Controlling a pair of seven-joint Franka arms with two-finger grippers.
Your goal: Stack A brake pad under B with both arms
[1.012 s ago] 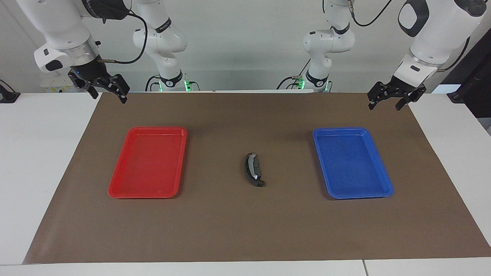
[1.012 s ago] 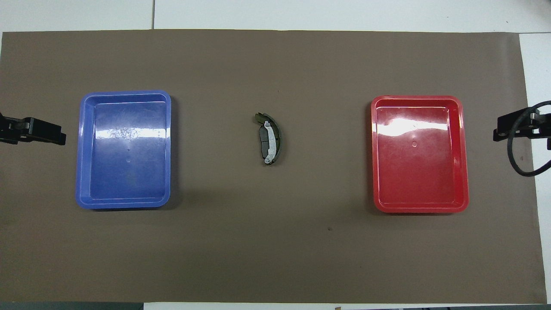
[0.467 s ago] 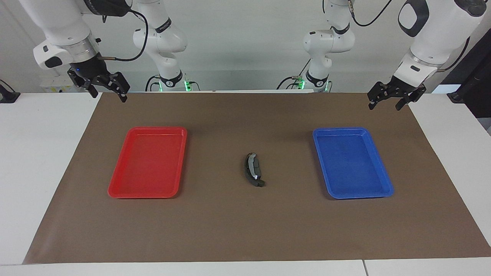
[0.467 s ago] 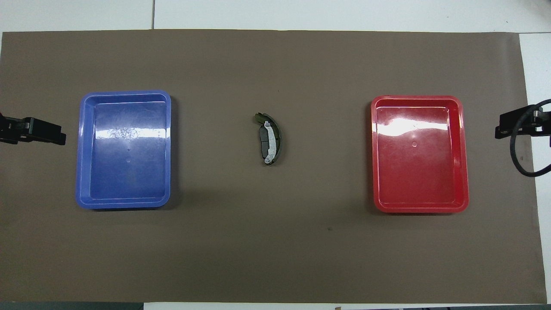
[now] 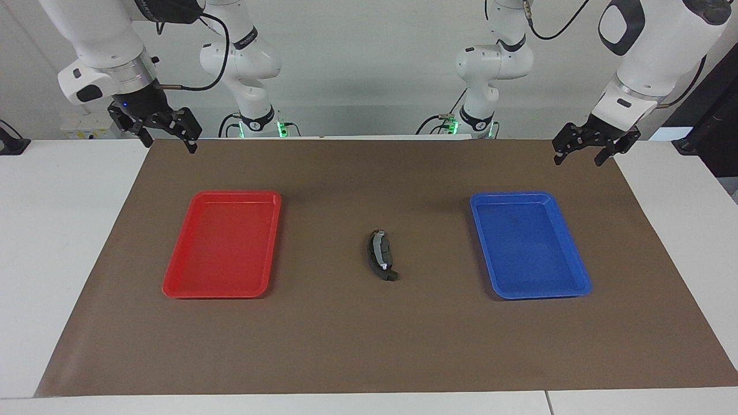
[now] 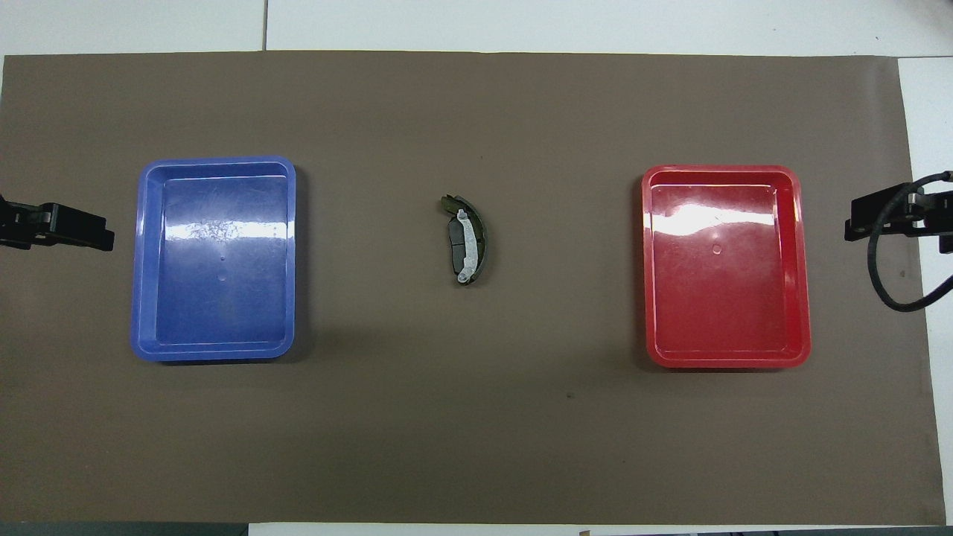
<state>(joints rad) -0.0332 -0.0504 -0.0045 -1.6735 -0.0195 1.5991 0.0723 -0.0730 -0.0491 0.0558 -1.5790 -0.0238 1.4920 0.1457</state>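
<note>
At the middle of the brown mat lies B (image 5: 375, 257) (image 6: 470, 246), the long dark crescent with a lighter grey face. The short dark A brake pad (image 5: 388, 252) (image 6: 453, 250) shows partly from beneath it, the two touching. My left gripper (image 5: 578, 155) (image 6: 103, 237) hangs open and holds nothing, above the mat's edge at the left arm's end. Above the mat's edge at the right arm's end, my right gripper (image 5: 169, 142) (image 6: 853, 225) is also open and holds nothing. Both are well apart from the parts.
A blue tray (image 5: 483, 203) (image 6: 147, 260) with nothing in it lies toward the left arm's end. A red tray (image 5: 196, 219) (image 6: 802, 260), likewise bare inside, lies toward the right arm's end. A black cable (image 6: 886, 286) loops by the right gripper.
The right gripper has shifted slightly toward the middle of the table. The left arm and the stacked parts have not moved.
</note>
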